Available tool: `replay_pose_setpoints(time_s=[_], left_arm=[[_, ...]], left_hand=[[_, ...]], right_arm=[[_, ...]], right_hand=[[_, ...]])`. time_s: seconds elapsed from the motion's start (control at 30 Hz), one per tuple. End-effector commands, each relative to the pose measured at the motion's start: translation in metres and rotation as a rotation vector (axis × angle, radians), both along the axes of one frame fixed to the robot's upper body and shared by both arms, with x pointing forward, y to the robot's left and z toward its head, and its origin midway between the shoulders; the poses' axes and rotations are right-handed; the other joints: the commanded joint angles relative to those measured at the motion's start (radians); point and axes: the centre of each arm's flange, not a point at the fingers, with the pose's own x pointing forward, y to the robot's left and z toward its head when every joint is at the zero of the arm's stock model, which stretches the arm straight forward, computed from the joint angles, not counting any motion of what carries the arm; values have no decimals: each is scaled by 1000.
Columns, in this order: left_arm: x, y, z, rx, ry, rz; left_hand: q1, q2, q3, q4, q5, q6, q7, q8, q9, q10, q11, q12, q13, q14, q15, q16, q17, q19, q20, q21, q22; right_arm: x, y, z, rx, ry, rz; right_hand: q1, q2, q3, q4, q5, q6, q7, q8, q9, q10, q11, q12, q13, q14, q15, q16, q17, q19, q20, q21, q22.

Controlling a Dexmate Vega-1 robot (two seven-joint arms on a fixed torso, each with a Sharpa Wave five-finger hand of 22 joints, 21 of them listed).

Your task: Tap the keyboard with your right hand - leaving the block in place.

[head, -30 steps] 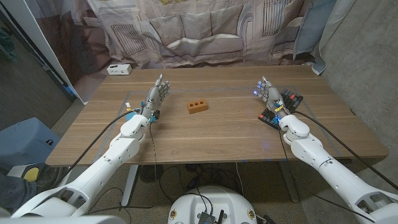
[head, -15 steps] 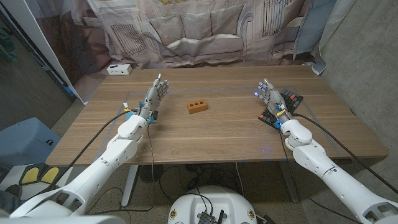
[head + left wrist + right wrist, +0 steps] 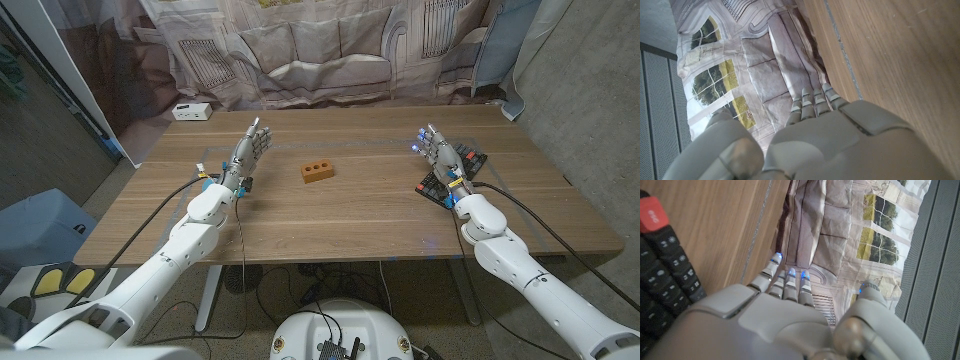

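Keyboard (image 3: 452,172) lies under the empty, straight-fingered right hand (image 3: 438,153), not touching; block (image 3: 317,172) well apart.

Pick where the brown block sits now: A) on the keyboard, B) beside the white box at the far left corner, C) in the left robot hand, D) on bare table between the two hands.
D: in the head view the block lies alone on the table, apart from the left robot hand and from the right robot hand at the keyboard.

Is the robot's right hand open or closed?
Open. The right hand holds nothing; its fingers stretch out straight over the keyboard.
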Motion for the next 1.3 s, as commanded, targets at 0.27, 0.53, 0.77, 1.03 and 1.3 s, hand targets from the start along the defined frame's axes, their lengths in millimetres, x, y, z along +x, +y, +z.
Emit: replay_pose_setpoints(time_s=[0.27,0.53,0.77,1.03,1.3], left_arm=[[-5,-9,5,30,1,7],[-11,-14,7,44,-11,19],[-17,-16,6,39,-28,13],[-13,-16,8,38,-42,5],[-9,-21,14,51,-66,9]], left_hand=[[11,-2,-1,-8,5,17,-4,5,4,12,-4,11,-4,19,2,7,1,18,4,-6,4],[11,-2,-2,-9,4,24,1,6,4,18,-3,13,-9,23,2,8,1,22,6,-10,4],[12,-2,-4,-10,4,31,-2,8,4,24,-2,15,-14,32,0,9,1,27,7,-12,4],[12,-2,-5,-11,4,40,-4,9,4,36,1,19,-20,47,4,13,1,36,11,-15,4],[13,-2,-6,-12,4,47,-3,10,4,46,-1,22,-25,55,4,14,1,41,10,-19,5]], right_arm=[[-4,-15,8,-38,-44,20],[-3,-21,11,-61,-50,25],[-9,-27,18,-69,-103,-17],[-13,-38,21,-82,-128,-50],[-16,-53,24,-99,-157,-122]], right_hand=[[2,-3,-1,-6,4,12,-16,7,5,-7,0,1,3,15,0,6,-5,18,1,-9,4],[3,2,-1,-8,4,12,-9,5,5,7,-1,5,4,35,2,11,-11,41,3,-12,4],[4,3,-2,-10,4,15,5,5,5,14,5,7,4,37,1,11,-13,45,0,-16,4],[6,4,-2,-12,4,22,8,6,5,19,5,7,4,40,-2,11,-16,52,-3,-18,4],[13,6,-2,-19,4,30,-22,7,6,45,-10,14,4,67,-12,17,-24,78,-8,-23,4]])
